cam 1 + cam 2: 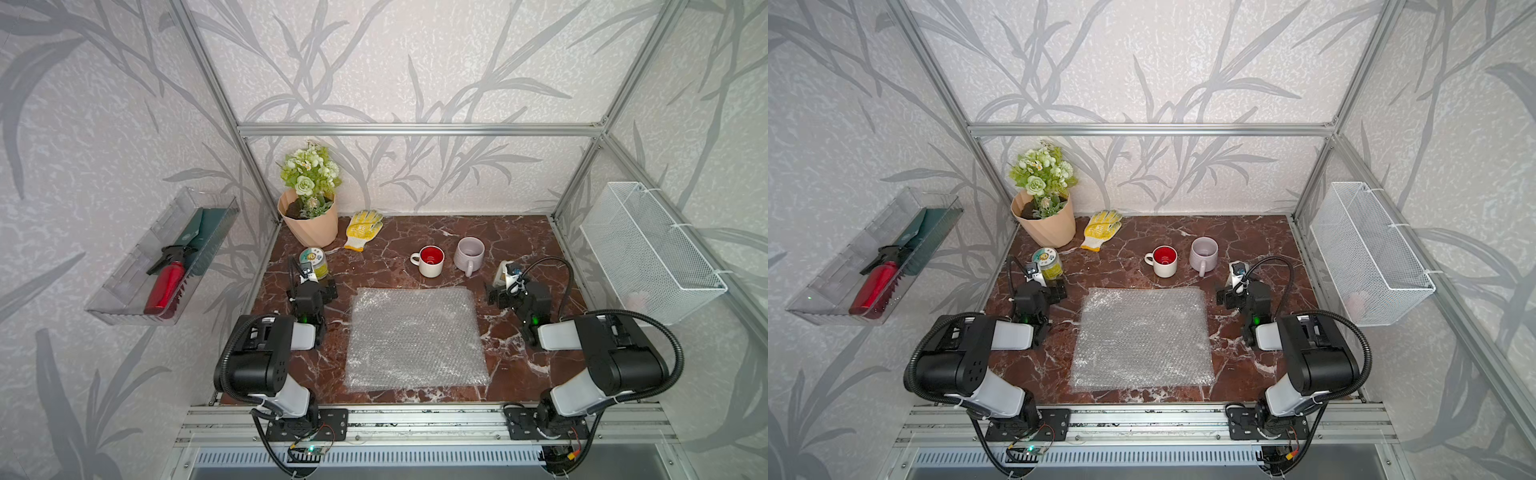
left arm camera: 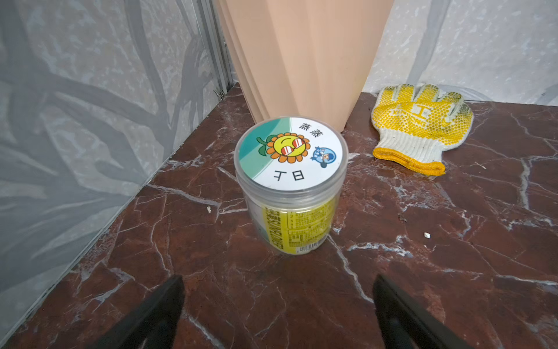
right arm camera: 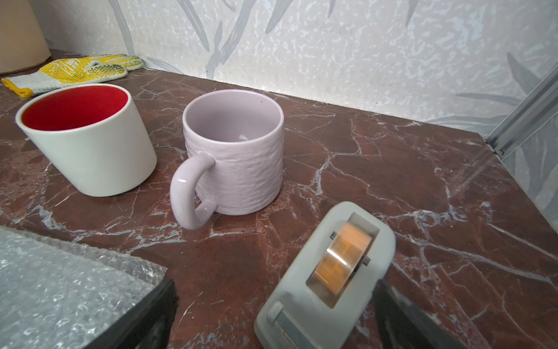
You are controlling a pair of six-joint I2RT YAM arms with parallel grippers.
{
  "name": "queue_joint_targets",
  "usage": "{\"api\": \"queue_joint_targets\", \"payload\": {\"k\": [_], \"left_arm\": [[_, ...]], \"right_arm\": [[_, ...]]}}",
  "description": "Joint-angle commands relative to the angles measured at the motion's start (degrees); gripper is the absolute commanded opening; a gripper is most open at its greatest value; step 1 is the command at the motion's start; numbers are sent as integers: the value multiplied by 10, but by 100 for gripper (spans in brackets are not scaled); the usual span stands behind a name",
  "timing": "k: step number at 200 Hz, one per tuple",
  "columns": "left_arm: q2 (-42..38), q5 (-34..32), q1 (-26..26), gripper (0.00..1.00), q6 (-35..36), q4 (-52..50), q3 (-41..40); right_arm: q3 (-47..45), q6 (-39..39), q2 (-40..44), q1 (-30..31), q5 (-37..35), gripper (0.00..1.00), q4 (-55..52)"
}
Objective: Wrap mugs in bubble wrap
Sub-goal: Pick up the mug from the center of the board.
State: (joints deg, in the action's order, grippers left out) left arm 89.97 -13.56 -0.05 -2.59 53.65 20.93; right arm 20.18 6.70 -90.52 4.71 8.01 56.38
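Note:
Two mugs stand upright and side by side behind the sheet: a white mug with a red inside (image 1: 430,261) (image 1: 1163,261) (image 3: 87,145) and a lilac mug (image 1: 468,253) (image 1: 1203,253) (image 3: 238,160), its handle facing the front. The bubble wrap (image 1: 415,338) (image 1: 1142,338) (image 3: 60,287) lies flat mid-table. My left gripper (image 1: 311,286) (image 2: 277,282) is open and empty at the sheet's far left corner, facing a tin. My right gripper (image 1: 509,289) (image 3: 274,285) is open at the far right corner, holding nothing.
A green-labelled tin (image 2: 290,181) (image 1: 314,262) stands before a peach flower pot (image 1: 309,224). A yellow-dotted glove (image 1: 362,229) lies at the back. A grey tape dispenser (image 3: 332,272) (image 1: 502,272) sits just ahead of the right fingers. A wire basket (image 1: 648,249) and a clear tray (image 1: 124,291) hang on the side walls.

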Motion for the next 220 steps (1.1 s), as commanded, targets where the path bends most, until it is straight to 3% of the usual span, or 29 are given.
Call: {"api": "queue_joint_targets", "payload": {"k": [1, 39, 63, 157, 199, 220], "left_arm": [[1, -1, -1, 99, 3, 12, 5], [1, 0, -1, 99, 3, 12, 6], [1, 0, -1, 99, 3, 12, 5], [1, -2, -1, 99, 3, 15, 4], [-8, -22, -6, 99, 2, 93, -38], [-60, -67, -38, 99, 26, 38, -31]], "right_arm": [[-1, 2, -4, 1, 3, 99, 23], [-1, 0, -4, 1, 2, 99, 22], [14, -20, -2, 1, -47, 99, -8], [14, -20, -3, 0, -49, 99, -5], [-9, -16, 3, 1, -35, 99, 35], [-22, -19, 54, 1, -46, 99, 13]]}}
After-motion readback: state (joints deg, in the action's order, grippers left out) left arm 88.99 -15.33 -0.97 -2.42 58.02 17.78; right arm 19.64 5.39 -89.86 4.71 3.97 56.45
